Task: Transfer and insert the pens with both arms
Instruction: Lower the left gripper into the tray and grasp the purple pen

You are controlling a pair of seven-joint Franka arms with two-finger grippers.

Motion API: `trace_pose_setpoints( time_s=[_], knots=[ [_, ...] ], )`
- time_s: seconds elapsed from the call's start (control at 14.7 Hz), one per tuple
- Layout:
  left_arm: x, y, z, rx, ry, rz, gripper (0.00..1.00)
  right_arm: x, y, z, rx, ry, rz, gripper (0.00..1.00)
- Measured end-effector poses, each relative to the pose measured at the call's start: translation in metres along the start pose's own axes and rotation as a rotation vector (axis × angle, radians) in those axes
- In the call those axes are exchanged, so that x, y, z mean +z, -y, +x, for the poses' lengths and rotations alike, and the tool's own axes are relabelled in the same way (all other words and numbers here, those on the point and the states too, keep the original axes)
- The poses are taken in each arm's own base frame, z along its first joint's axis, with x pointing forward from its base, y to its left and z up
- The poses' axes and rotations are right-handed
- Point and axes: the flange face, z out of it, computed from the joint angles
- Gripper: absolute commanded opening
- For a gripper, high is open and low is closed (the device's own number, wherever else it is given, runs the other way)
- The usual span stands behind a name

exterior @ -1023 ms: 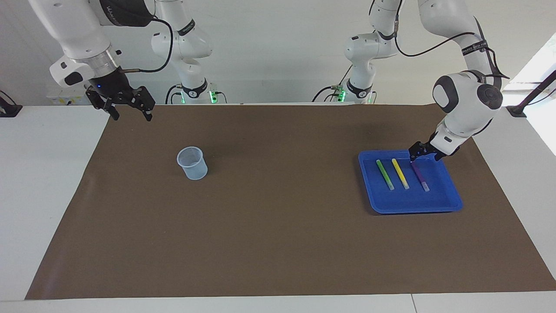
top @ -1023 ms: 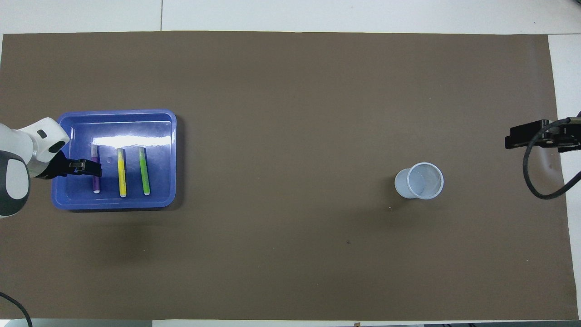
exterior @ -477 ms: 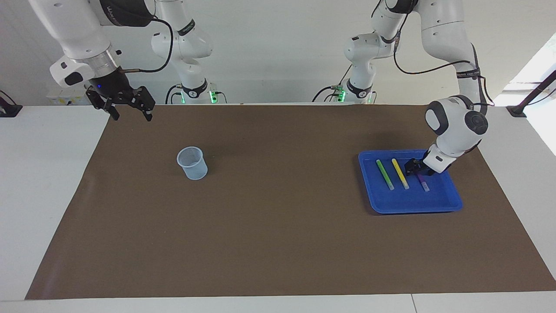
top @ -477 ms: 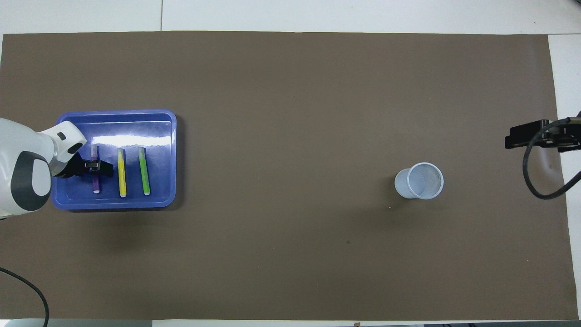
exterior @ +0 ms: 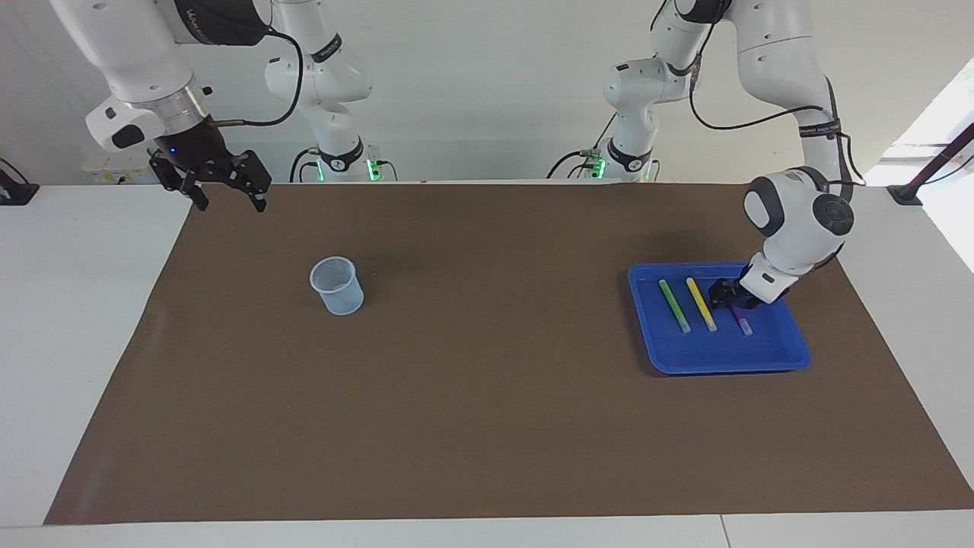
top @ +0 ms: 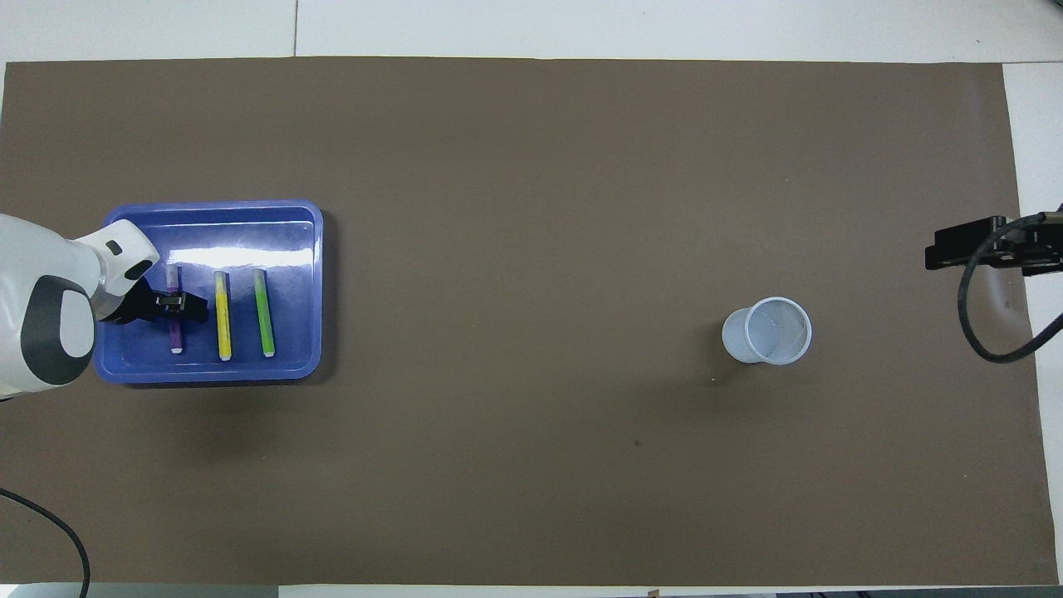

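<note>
Three pens lie side by side in a blue tray [exterior: 723, 358] at the left arm's end of the table: green [exterior: 674, 306], yellow [exterior: 701, 304] and purple [exterior: 742, 323]. My left gripper [exterior: 729, 299] is down in the tray, at the middle of the purple pen, and hides part of it. In the overhead view the left gripper [top: 178, 305] lies across the purple pen [top: 175, 336], beside the yellow pen [top: 222, 316] and the green pen [top: 264, 313]. My right gripper [exterior: 227, 199] is open and empty, raised over the mat's edge at the right arm's end.
A clear plastic cup [exterior: 335, 285] stands upright on the brown mat [exterior: 487, 426] toward the right arm's end; it also shows in the overhead view [top: 766, 330]. White table shows around the mat.
My left gripper came down from right above onto the middle of the purple pen, then held still over the last half second. The right arm has barely moved.
</note>
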Motion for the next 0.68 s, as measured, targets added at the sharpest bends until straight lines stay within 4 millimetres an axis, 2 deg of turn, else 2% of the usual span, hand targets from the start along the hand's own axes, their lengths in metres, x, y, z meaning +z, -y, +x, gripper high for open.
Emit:
trace_pose_setpoints(
  time_s=[0.2, 0.48, 0.61, 0.68],
  knots=[
    [-0.002, -0.0004, 0.0015, 0.003, -0.005, 0.001, 0.6, 0.0003, 0.0004, 0.0003, -0.001, 0.0, 0.0, 1.0],
    [-0.0047, -0.0002, 0.0031, 0.003, -0.011, 0.002, 0.33, 0.0, 0.0012, 0.0004, -0.002, 0.0, 0.0, 1.0],
    [-0.0078, -0.0017, 0.0053, 0.008, -0.017, 0.003, 0.16, -0.0009, 0.0018, 0.0003, -0.003, -0.001, 0.0, 1.0],
    [-0.0077, -0.0023, 0.0055, 0.009, -0.017, 0.003, 0.05, -0.0013, 0.0024, -0.0003, -0.004, 0.003, 0.0, 1.0]
  ],
)
